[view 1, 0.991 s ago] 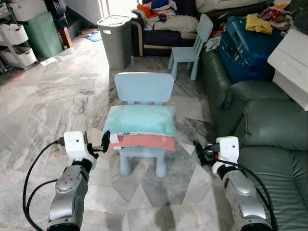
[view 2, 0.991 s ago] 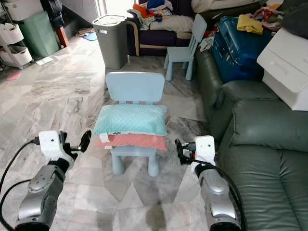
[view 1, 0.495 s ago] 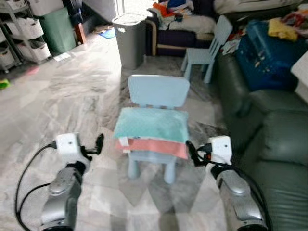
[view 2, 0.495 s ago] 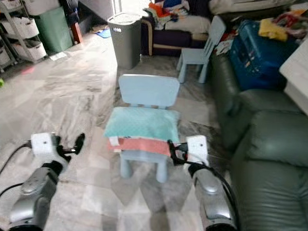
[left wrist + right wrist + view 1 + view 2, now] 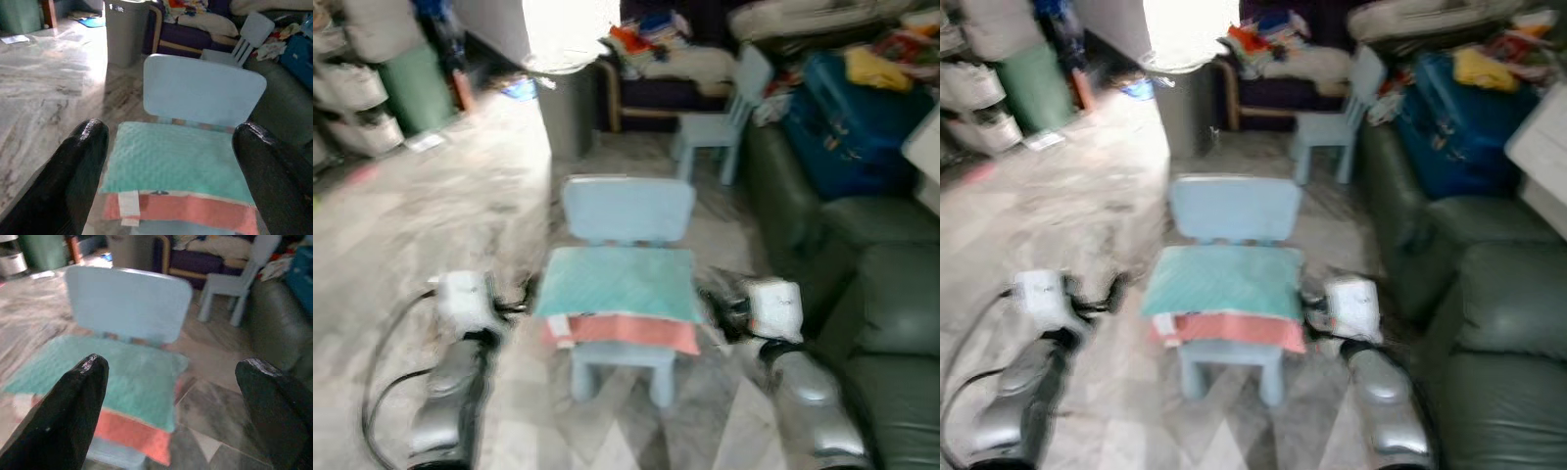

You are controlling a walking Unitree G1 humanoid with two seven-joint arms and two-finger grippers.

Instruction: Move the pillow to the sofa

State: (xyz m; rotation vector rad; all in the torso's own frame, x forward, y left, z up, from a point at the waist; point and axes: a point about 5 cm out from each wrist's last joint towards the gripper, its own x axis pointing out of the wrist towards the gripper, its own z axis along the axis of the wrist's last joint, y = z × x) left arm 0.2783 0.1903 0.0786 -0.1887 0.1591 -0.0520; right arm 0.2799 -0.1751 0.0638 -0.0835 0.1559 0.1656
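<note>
Marble floor [image 5: 431, 206] lies bare around the chair's pillow [image 5: 619, 284]; both grippers [image 5: 168, 147] [image 5: 173, 382] flank it, seemingly wide apart, empty.

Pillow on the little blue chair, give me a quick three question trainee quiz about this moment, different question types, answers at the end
1. True or false: the pillow already lies on the green sofa.
2. Multiple choice: where are the two pincers relative to the chair? A) both on its left side B) one on each side of the seat C) both behind the backrest
3. Fill in: in the left wrist view, the left pincer's fingers are spread ____.

Key:
1. False. It lies on the chair seat, teal side up, with a pink layer under it.
2. B. The left pincer sits on the robot's left of the seat and the right pincer on its right.
3. Open, with the pillow seen between them.
</note>
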